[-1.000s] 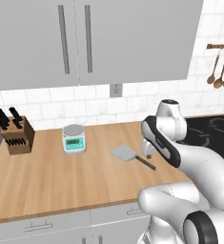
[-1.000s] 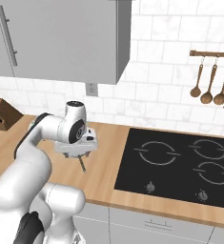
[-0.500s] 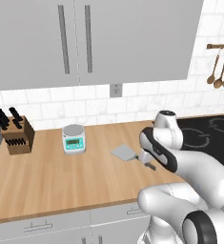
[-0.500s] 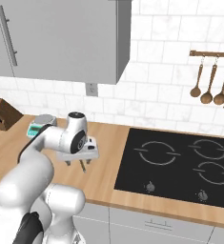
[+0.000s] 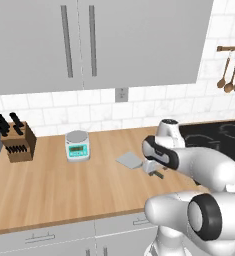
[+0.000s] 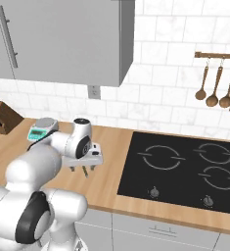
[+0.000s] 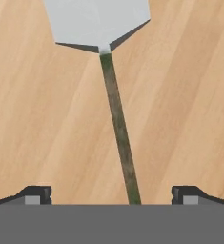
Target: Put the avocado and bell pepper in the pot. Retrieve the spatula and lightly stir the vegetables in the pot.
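Hand view shows the gripper (image 7: 111,193) spread wide astride the spatula (image 7: 114,102); light, stiff, best pinched mid-handle.

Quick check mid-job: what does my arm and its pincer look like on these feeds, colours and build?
The arm is glossy white with rounded, bulbous links and dark grey to black bands at the joints. The pincer has a white hand block with two short dark fingers; in the hand view the fingertips are small, dark and blocky. No cables visible.
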